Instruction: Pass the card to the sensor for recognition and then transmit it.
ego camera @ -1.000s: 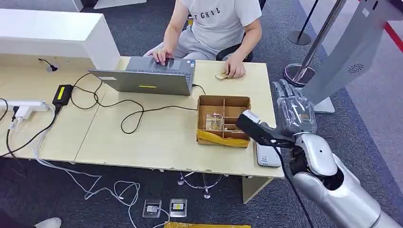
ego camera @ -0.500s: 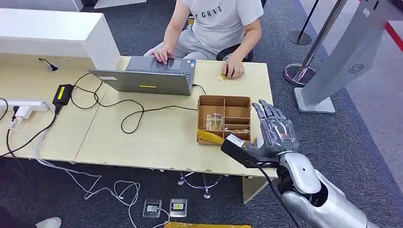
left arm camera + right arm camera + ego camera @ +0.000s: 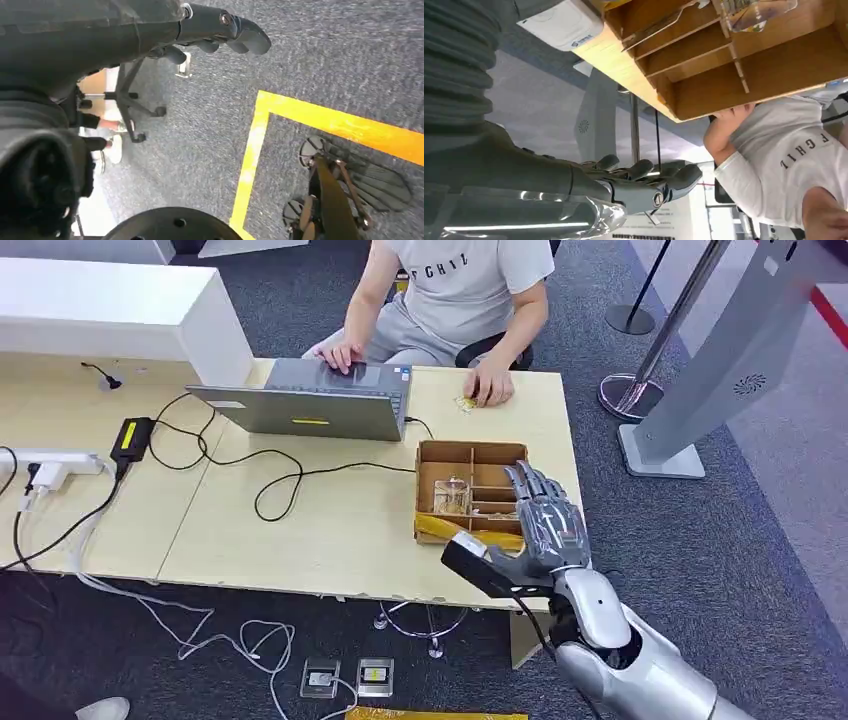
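A wooden divided box (image 3: 470, 448) stands on the table's right half, and a clear card sleeve (image 3: 452, 496) lies in one compartment. My right hand (image 3: 545, 515) hovers over the box's right edge, fingers spread and holding nothing. The right wrist view has the same hand (image 3: 624, 185) beside the box (image 3: 724, 85), with the clear sleeve (image 3: 759, 10) inside and a white sensor unit (image 3: 561, 22) on the table next to it. My left hand (image 3: 220, 35) hangs over the carpet, its fingers extended and holding nothing.
A person (image 3: 470, 290) sits behind the table, one hand on a laptop (image 3: 310, 410), the other on a small gold item (image 3: 465, 401). Cables and a power adapter (image 3: 131, 438) lie on the left. A silver stand (image 3: 720, 360) rises at the right.
My right hand has swung leftward and down from beside the table's right edge to above the box's right side. It now hides the white sensor in the head view.
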